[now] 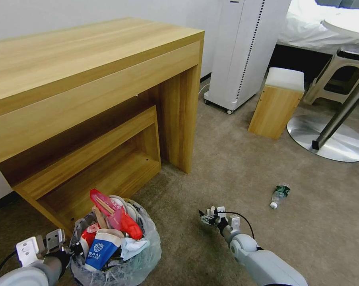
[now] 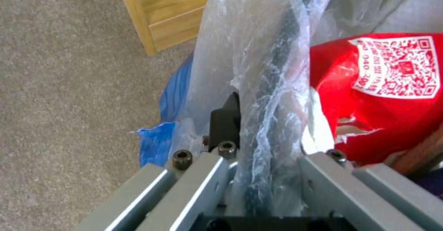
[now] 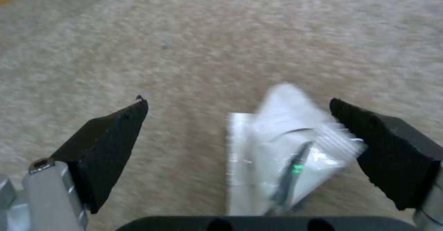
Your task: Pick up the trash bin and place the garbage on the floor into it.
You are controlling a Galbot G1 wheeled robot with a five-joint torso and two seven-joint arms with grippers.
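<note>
Left gripper [image 2: 258, 161] pinches the rim of the trash bin [image 1: 119, 254], fingers pressed together on the dark edge and the crinkled clear liner; bin sits at the robot's left beside the lower shelf of the wooden desk [image 1: 88, 79], already heaped with a red wrapper [image 1: 121, 216], a blue paper cup and white tissue. Right gripper [image 1: 208, 216] hangs low over the beige floor [image 1: 227, 167], fingers spread wide. Between its black pads [image 3: 108, 141] lies a small clear plastic packet [image 3: 281, 154] with a thin dark item inside, flat on the carpet. Packet sits off-centre in the gap, close to one pad and well apart from the other; its long axis runs roughly along the gripper's reach, so the fingers would close across its narrow side. Judgement: a small sideways shift would centre the grip before coming down. A clear bottle [image 1: 280, 195] with a green label lies on its side farther off to the right, cap end pointing toward the robot, nearer the right arm than the left. Thin film on pile carpet may slip under the pads
</note>
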